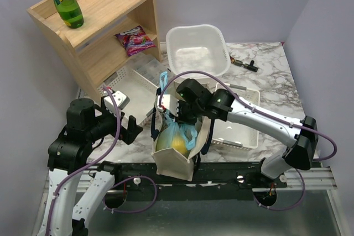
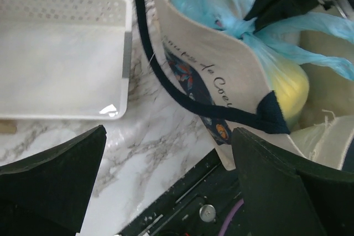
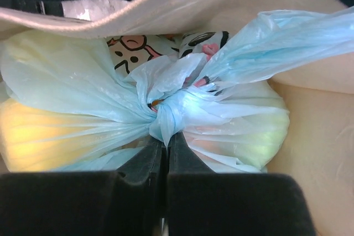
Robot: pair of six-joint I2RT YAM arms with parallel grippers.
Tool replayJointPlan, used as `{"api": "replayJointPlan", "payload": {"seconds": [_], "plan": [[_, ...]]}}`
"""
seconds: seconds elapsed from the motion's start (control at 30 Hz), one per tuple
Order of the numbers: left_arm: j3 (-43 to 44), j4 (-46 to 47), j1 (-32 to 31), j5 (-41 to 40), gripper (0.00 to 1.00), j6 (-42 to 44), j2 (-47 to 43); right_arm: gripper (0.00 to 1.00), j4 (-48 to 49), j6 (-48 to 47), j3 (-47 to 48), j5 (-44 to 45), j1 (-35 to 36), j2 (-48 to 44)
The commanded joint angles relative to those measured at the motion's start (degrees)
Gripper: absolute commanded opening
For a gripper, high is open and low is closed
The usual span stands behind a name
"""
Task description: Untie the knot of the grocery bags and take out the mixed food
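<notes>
Found the knot (image 3: pixel 166 111) of the light-blue grocery bag (image 1: pixel 185 134) inside the canvas tote (image 1: pixel 171 165) at the bench's near edge. Saw from the right wrist the right gripper (image 3: pixel 166 143) clenched on its underside. Caught the left gripper (image 2: pixel 168 131) gaping beside the tote.

The top external camera looks steeply down from above and behind the robot and takes in the whole marble table (image 1: pixel 265 70). The left wrist camera sits low and close, facing the canvas tote (image 2: pixel 204 64) at frame right. The right wrist camera looks into that tote at very close range, with the knot (image 3: pixel 166 111) of the light-blue grocery bag (image 3: pixel 66 75) at frame centre. All three views share the tote and the bag.
</notes>
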Motion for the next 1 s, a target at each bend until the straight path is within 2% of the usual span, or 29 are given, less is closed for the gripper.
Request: {"api": "replayJointPlan", "payload": {"seconds": [0.0,0.17,0.3,0.5,0.6,0.77,0.97], "plan": [[3.27,5.75,0.18,15.50,0.98,11.89,-1.79,0.01,1.44,3.83,6.43,-0.45,-0.19,-5.08],[6.53,9.96,0.00,24.64,0.98,17.19,0.15,0.01,1.78,6.18,12.41,0.92,-0.94,-7.34],[10.98,12.03,-1.27,25.92,0.98,17.86,4.78,0.01,2.82,6.95,16.63,1.17,-0.99,-8.59],[16.22,15.62,-3.72,21.73,0.99,10.50,11.50,0.01,2.86,8.94,24.92,2.92,-0.99,-8.30],[15.38,19.65,-5.08,23.80,0.99,5.98,11.83,0.01,2.26,6.44,27.63,0.66,-1.01,-8.04],[17.41,21.11,-11.78,16.59,0.99,9.21,13.19,0.01,4.32,2.31,26.68,-5.30,-0.97,-9.01],[19.05,22.21,-15.76,13.95,0.99,9.57,14.88,0.00,4.09,0.24,30.06,-9.00,-1.03,-7.04]]}}
